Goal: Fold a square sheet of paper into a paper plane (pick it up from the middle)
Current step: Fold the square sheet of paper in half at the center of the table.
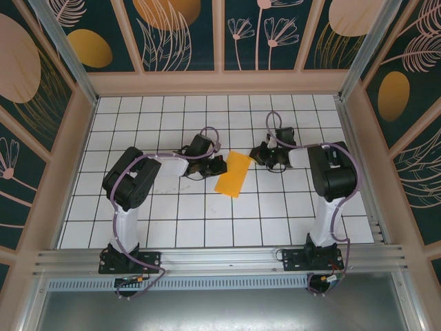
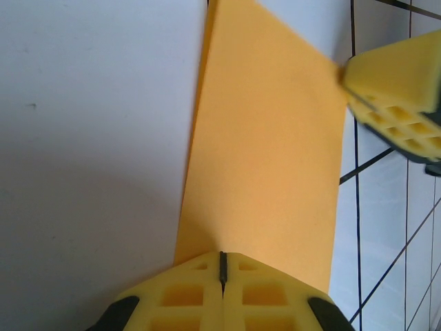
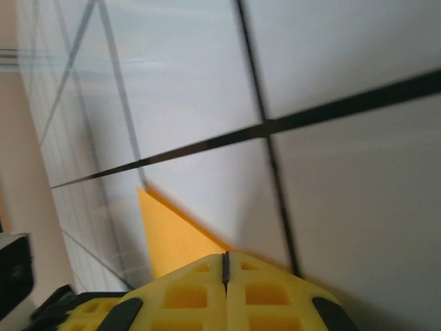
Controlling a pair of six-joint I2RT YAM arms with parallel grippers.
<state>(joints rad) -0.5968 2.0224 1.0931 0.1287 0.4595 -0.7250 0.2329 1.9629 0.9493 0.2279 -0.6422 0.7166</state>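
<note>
Two grippers meet the thin orange-yellow sheet of paper [image 1: 233,175] from opposite sides, and the next move hangs on that facing arrangement. Seen from above, the sheet lies flat near the middle of the white grid-lined tabletop [image 1: 207,227]. It shows as an oblong rather than a square, so it looks already folded in half once. Its long axis runs from the near side to the far side, with the far end leaning a little to the right. The left gripper [image 1: 220,165] sits at the sheet's left long edge, toward the far half, and the sheet stretches away from it to the right. Its own wrist camera shows its jaws pressed together with almost no gap, the tips resting over the nearest edge of the paper. I cannot tell whether they pinch it, pin it down or merely touch it. The right gripper [image 1: 260,153] is at the far right corner, its jaws likewise closed tight, and in its wrist view a pointed corner of the sheet pokes out just beside its tips. In the left wrist view one of its yellow fingers [image 2: 393,76] touches that same corner. Both arms are about equally close, so I judge that one tip will hold an edge while the other works the corner across the short axis.
</note>
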